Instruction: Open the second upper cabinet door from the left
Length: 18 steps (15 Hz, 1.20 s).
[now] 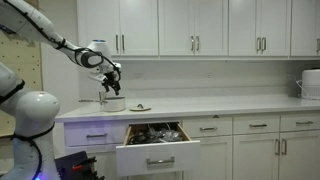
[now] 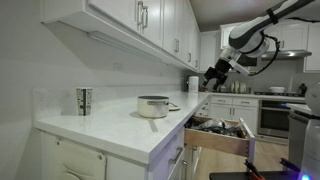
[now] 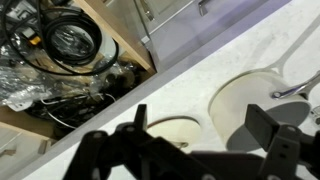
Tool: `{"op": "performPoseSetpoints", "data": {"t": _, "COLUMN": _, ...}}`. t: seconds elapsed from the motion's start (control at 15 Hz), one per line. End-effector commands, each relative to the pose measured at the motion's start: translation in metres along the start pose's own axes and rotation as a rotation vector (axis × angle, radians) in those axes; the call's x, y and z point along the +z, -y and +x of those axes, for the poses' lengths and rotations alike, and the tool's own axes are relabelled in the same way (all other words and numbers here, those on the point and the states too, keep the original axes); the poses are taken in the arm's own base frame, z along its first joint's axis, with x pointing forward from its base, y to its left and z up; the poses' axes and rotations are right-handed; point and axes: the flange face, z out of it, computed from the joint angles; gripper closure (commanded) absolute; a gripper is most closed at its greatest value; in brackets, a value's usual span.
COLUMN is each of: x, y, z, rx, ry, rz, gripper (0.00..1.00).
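**A:** Well, nearest first: the end effector [image 3: 200, 135] has its fingers spread wide with nothing between them. It hangs over the open drawer [image 3: 125, 40], just in front of the worktop.

**B:** And the target?

**A:** The second upper cabinet door [image 1: 140, 25] is shut. It is high on the wall straight above that drawer and well apart from the end effector.

**B:** How will it handle?

**A:** My guess is a light, stiff painted panel, hinged on the edge away from its handle [image 1: 123, 43]. The slim metal bar looks smooth and could slip. I'd pinch it at mid-length, or hook behind it, and pull in an arc. The neighbouring handle [image 1: 117, 43] sits just beside it, so aim matters.

**B:** What does each view add?

**A:** The wrist view shows only what is around the drawer: its tangled contents and a white pot [image 3: 250, 112] behind it, with no upper cabinets. An exterior view faces the door fronts squarely, so they can be counted above the drawer. Looking along the worktop in an exterior view, the upper doors are seen nearly edge-on, and I cannot tell which is second. That view does show the end effector [image 2: 215, 75] hanging out over the drawer, away from the wall.
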Motion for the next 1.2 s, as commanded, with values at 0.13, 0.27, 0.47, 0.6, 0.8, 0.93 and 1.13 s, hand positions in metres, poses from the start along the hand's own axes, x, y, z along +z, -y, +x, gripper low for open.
{"op": "performPoseSetpoints", "data": {"t": 0.13, "x": -0.017, "y": 0.050, "z": 0.034, "rx": -0.145, "ry": -0.099, "rz": 0.095, "gripper": 0.00}}
{"op": "performPoseSetpoints", "data": {"t": 0.27, "x": -0.022, "y": 0.068, "z": 0.048, "rx": -0.190, "ry": -0.137, "rz": 0.122, "gripper": 0.00}}
{"op": "performPoseSetpoints", "data": {"t": 0.47, "x": -0.026, "y": 0.090, "z": 0.067, "rx": -0.250, "ry": -0.191, "rz": 0.155, "gripper": 0.00}}
{"op": "performPoseSetpoints", "data": {"t": 0.6, "x": -0.026, "y": 0.102, "z": 0.080, "rx": -0.288, "ry": -0.230, "rz": 0.170, "gripper": 0.00}}
{"op": "performPoseSetpoints", "data": {"t": 0.8, "x": -0.027, "y": 0.114, "z": 0.102, "rx": -0.329, "ry": -0.284, "rz": 0.182, "gripper": 0.00}}
{"op": "performPoseSetpoints", "data": {"t": 0.93, "x": -0.026, "y": 0.119, "z": 0.118, "rx": -0.359, "ry": -0.316, "rz": 0.181, "gripper": 0.00}}
{"op": "performPoseSetpoints", "data": {"t": 1.13, "x": -0.028, "y": 0.125, "z": 0.140, "rx": -0.404, "ry": -0.351, "rz": 0.181, "gripper": 0.00}}
